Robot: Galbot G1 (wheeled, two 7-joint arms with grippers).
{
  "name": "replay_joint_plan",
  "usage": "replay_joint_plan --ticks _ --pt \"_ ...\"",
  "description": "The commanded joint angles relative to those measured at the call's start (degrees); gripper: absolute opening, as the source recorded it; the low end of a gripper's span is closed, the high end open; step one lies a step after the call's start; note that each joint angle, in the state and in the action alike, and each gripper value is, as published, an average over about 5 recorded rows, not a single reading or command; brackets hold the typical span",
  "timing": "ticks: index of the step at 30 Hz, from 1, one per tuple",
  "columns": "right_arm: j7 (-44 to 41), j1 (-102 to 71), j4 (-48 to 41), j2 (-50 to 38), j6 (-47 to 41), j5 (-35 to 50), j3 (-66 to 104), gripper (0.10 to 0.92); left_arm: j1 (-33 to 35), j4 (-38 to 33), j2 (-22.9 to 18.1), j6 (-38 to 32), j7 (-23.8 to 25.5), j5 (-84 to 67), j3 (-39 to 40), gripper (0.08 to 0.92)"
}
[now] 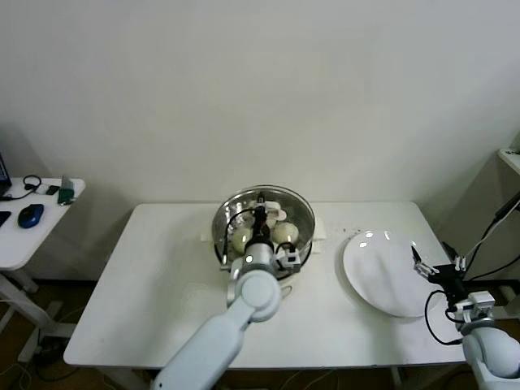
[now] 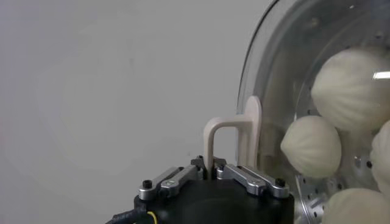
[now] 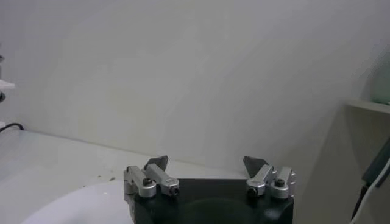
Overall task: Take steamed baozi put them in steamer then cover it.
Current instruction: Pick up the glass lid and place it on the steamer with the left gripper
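From the head camera I see the steamer (image 1: 264, 221) standing at the back middle of the white table (image 1: 146, 276), with the steamed baozi (image 1: 242, 239) inside it under a clear glass lid (image 1: 296, 213). My left gripper (image 1: 260, 213) reaches over the pot from the front and sits at the lid's centre. To the right, a flat white plate (image 1: 382, 272) lies bare on the table, and my right gripper (image 1: 418, 262) waits at its outer edge, near the table's right side. A small side table (image 1: 24, 236) with a computer mouse (image 1: 31, 214) stands off to the left.

In the left wrist view, the left gripper (image 2: 212, 167) is clenched on the lid's cream handle (image 2: 234, 137), its jaws pinched together around one leg of the loop. Through the glass lid (image 2: 268, 73) I count several baozi (image 2: 312, 146) resting on the perforated tray.

In the right wrist view, the right gripper (image 3: 206, 163) stands with its fingers (image 3: 157, 163) spread wide and nothing between them, above the rim of the plate (image 3: 79, 204).
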Motion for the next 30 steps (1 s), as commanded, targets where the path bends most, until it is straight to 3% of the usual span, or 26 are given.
replay_joint_plan --ticks 1,30 --pt "-0.04 -0.05 -0.1 0.07 0.05 -0.04 0.1 0.823 -0.43 1.43 -0.19 2.8 2.48 0.61 0.14 0.152" --pt "-0.71 -0.67 -0.13 0.08 0.41 -0.2 0.99 0.823 -0.09 2.46 -0.34 2.8 0.67 -0.17 0.86 0.152"
